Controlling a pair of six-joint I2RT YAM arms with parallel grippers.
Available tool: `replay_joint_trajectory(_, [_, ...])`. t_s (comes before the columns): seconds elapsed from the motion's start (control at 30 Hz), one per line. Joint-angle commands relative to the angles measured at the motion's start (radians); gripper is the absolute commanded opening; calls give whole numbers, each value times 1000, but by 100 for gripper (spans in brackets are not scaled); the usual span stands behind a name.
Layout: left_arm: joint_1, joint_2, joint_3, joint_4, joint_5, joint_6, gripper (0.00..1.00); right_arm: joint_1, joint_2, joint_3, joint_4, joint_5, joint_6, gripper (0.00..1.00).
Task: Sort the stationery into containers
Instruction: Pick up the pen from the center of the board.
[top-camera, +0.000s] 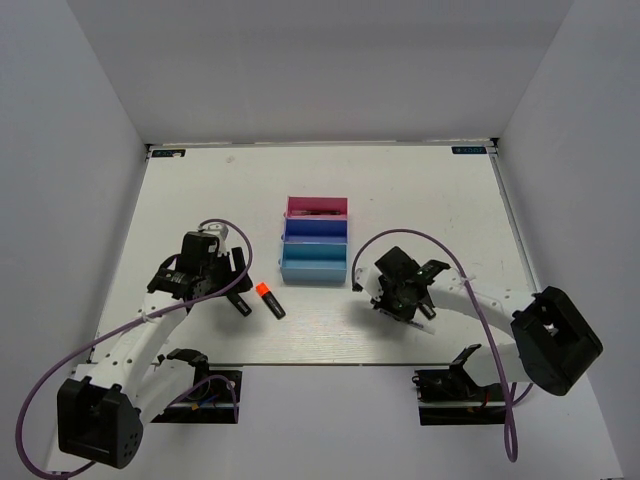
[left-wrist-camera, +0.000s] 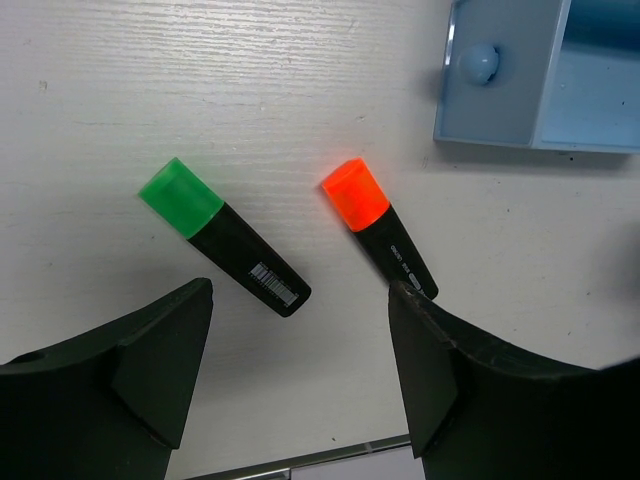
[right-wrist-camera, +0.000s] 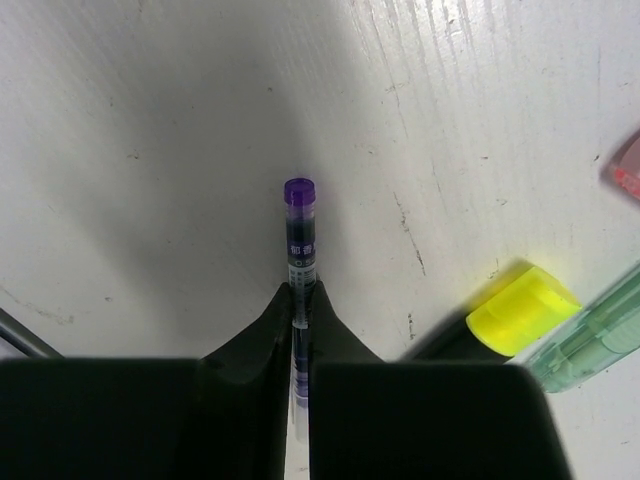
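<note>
Stationery up close: a slim purple-capped pen (right-wrist-camera: 299, 235) sits pinched in the right gripper (right-wrist-camera: 299, 300). The jaws are clamped tight on its clear barrel and the cap pokes straight ahead past the fingertips. I can't tell whether it is resting on the white tabletop (top-camera: 430, 200) or just clear of it. Off to that gripper's right, just beside its right finger, lies a yellow-capped highlighter (right-wrist-camera: 520, 310). A mint-green marker (right-wrist-camera: 590, 335) lies right alongside it, apparently touching. At the far right edge there's a pink sliver, too cropped to name.

Over to the left gripper (left-wrist-camera: 300, 300): jaws spread wide, gripping nothing, hovering above the tabletop. Ahead of its left finger lies a green-capped highlighter (left-wrist-camera: 225, 238), its black body slanting back so the butt end comes in between the fingertips. Ahead of its right finger is an orange-capped highlighter (left-wrist-camera: 380, 235) on the same slant, butt end right at that fingertip. The two highlighters lie apart.

Beyond the orange one, ahead and to the right, is the corner of the light blue tray (left-wrist-camera: 490, 110). From above, the joined row runs away from the arms: light blue nearest, then the dark blue tray (top-camera: 315, 228), with the pink tray (top-camera: 317, 205) farthest.
</note>
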Motion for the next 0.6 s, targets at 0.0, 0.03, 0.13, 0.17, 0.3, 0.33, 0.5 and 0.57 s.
replay_joint_trajectory(0.0, [1, -27, 6, 1, -5, 5, 81, -7, 69, -58, -1, 99, -7, 0])
replay_joint_trajectory(0.03, [4, -24, 7, 4, -5, 6, 81, -7, 51, -48, -13, 91, -7, 0])
replay_joint_trajectory(0.13, [1, -21, 7, 6, -2, 6, 81, -7, -10, 85, -145, 36, -14, 0])
replay_joint_trajectory(0.17, [1, -22, 7, 10, 4, 6, 81, -7, -45, 121, -171, 27, -20, 0])
replay_joint_trajectory(0.3, [1, -19, 6, 15, 25, 8, 81, -4, -30, 439, -288, -6, -72, 0])
replay_joint_trajectory(0.33, [1, -19, 3, 18, 24, 9, 80, -6, 0, 475, -291, 3, -100, 0])
replay_joint_trajectory(0.5, [1, -13, -3, 18, 13, 11, 80, 5, 220, 717, -203, 78, -220, 0])
replay_joint_trajectory(0.57, [1, -11, -2, 16, 9, 12, 80, 16, 272, 813, -114, 118, -313, 0])
